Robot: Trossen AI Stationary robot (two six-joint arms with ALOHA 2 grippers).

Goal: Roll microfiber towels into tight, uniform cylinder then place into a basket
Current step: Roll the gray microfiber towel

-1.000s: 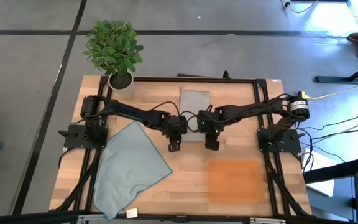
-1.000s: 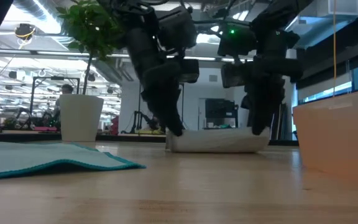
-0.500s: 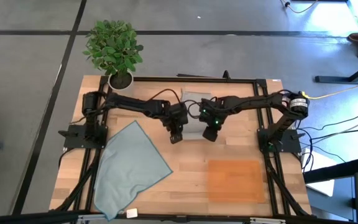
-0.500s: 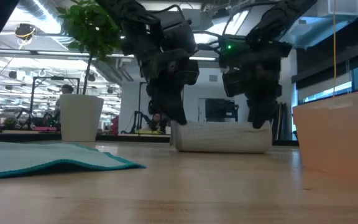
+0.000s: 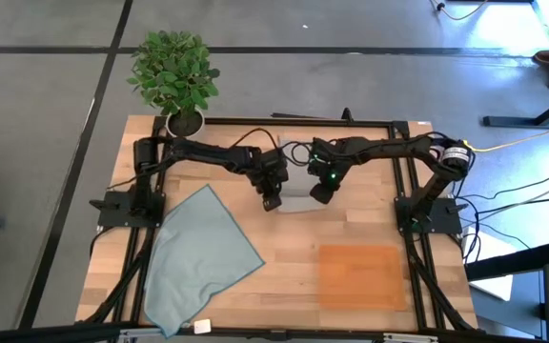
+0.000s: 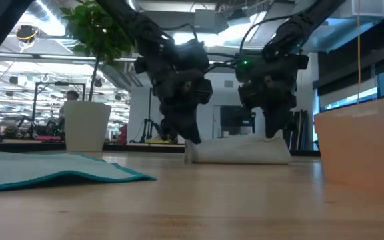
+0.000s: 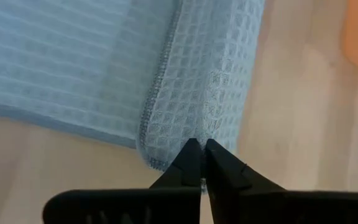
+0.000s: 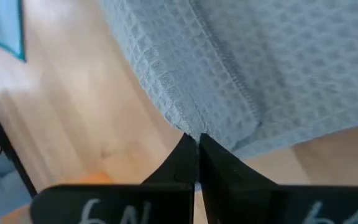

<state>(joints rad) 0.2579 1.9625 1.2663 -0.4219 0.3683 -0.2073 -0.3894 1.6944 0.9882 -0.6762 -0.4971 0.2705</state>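
We start with the grey towel (image 5: 296,193), which lies near the back middle of the table (image 5: 284,276) as a partly rolled bundle; in the low view it reads as a low, flattish roll (image 6: 240,151) with its long axis running left to right across the table, from one arm toward the other. Both arms sit at its front edge, one at each end of that axis. Our left gripper (image 5: 274,201) has its fingers pressed together on the left end of the fold, and its wrist view shows the tips (image 7: 201,163) pinching the waffle-weave hem. Our right gripper (image 5: 319,193) is likewise closed on the right end, its tips (image 8: 194,152) nipping the doubled edge of cloth. So the roll lies directly ahead of both hands, toward the back rail, and we judge that the next turn has to carry both ends the same way and evenly, across the long axis, or the cylinder will come out coned. Neither arm is nearer; they share the towel symmetrically. Farther out, the blue-grey towel (image 5: 198,255) lies flat and unrolled at the front left, well apart from both grippers and closer to the left arm. The basket (image 5: 360,275) sits at the front right, on the right arm's side, empty as far as we can see. The plant pot (image 5: 186,124) stands at the back left corner.
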